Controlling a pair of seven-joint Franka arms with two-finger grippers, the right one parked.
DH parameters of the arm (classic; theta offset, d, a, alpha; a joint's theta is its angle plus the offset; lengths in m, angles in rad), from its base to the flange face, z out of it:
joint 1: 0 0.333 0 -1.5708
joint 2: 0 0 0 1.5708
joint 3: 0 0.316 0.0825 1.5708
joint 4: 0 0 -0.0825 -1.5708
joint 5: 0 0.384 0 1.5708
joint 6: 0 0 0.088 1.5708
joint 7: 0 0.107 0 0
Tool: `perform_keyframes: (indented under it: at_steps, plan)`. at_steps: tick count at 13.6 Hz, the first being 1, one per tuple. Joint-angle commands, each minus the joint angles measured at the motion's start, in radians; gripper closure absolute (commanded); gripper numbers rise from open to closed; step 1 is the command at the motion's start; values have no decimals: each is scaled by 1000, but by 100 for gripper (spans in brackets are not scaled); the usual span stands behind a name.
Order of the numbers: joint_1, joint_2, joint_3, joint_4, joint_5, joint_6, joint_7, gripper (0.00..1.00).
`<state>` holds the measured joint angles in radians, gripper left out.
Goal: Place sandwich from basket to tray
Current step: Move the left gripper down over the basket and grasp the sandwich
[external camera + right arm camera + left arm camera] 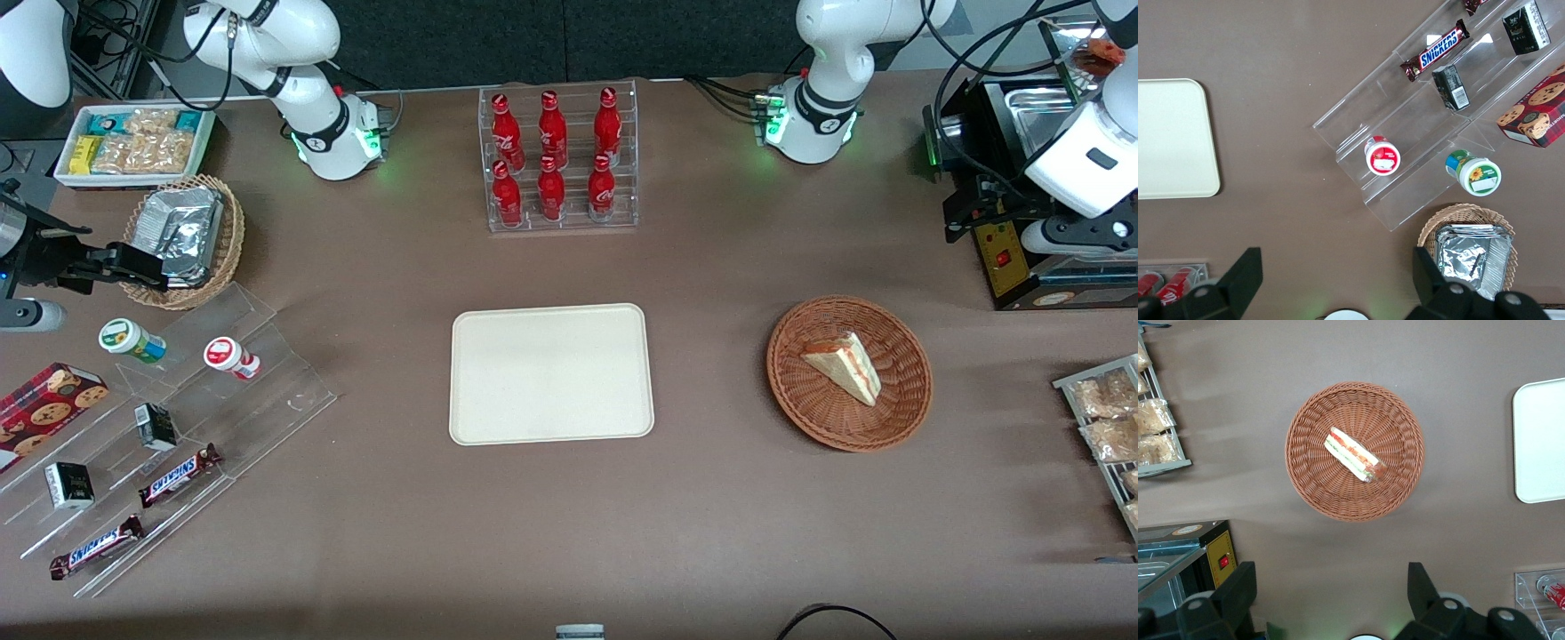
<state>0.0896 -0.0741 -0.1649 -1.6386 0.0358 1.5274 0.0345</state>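
Observation:
The sandwich point(845, 364) point(1353, 455), a pale wedge with red and green filling, lies in the round reddish-brown basket point(800, 409) point(1311, 487). The cream tray point(551, 373) point(1541, 440) point(1171, 133) lies flat in the middle of the table with nothing on it, beside the basket toward the parked arm's end. My gripper point(965, 213) point(1333, 593) hangs high above the table, farther from the front camera than the basket and toward the working arm's end. It is open wide, with only bare table between its dark fingers point(1245, 587).
A black machine point(1022, 258) stands off to one side of the gripper. A wire rack of snack packets point(1107, 418) point(1155, 427) sits near the basket. A clear rack of red bottles point(558, 160) stands farther back than the tray. A stepped acrylic display point(178, 427) is at the parked arm's end.

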Motion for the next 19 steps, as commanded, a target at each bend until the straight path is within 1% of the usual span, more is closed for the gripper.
perform_keyframes:
  at_steps: [1,5,9,14,16,19]
  plan:
    - [-8,-10,7,-4,-13,-13,4,0]
    - [-7,5,8,-4,-16,-13,-10,0]
    - [-8,30,7,-1,-19,-59,-175,0]
    - [-8,117,7,-9,-20,-36,-237,0]
    - [-10,164,7,-20,-20,-6,-396,0]
    - [-21,229,2,-78,-19,100,-627,0]
